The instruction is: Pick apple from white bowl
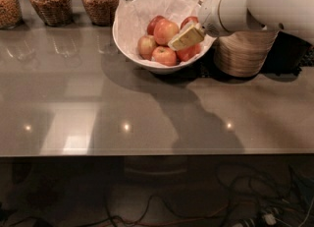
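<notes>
Counter: a glossy grey tabletop (98,98) is catching ceiling lights and the arm's shadow; cables (196,211) are lying on the dark floor beneath its near edge.
Gripper: the gripper (186,36), a cream-yellow wedge, is hanging over the 3 o'clock side of the fruit pile, reaching in from the right.
Grip: I cannot tell whether it is spread, narrowed or clamping anything.
Contact: it is lying across a red apple (190,53); touching or just above, I cannot tell.
Arm: the white arm (255,5) is stretching in from 2 o'clock.
Apples: a pale red-yellow apple (166,30) is sitting just beside the gripper at its 9 o'clock, with more apples crowding around.
White bowl: the white bowl (128,49) is sitting toward 12 o'clock on the counter, its crumpled paper liner (135,17) rising above the rim.
Neighbours: a stack of tan bowls (243,51) is standing just beside it at 3 o'clock.
Jars: three filled glass jars (48,0) are lining the far edge at 10 o'clock.
</notes>
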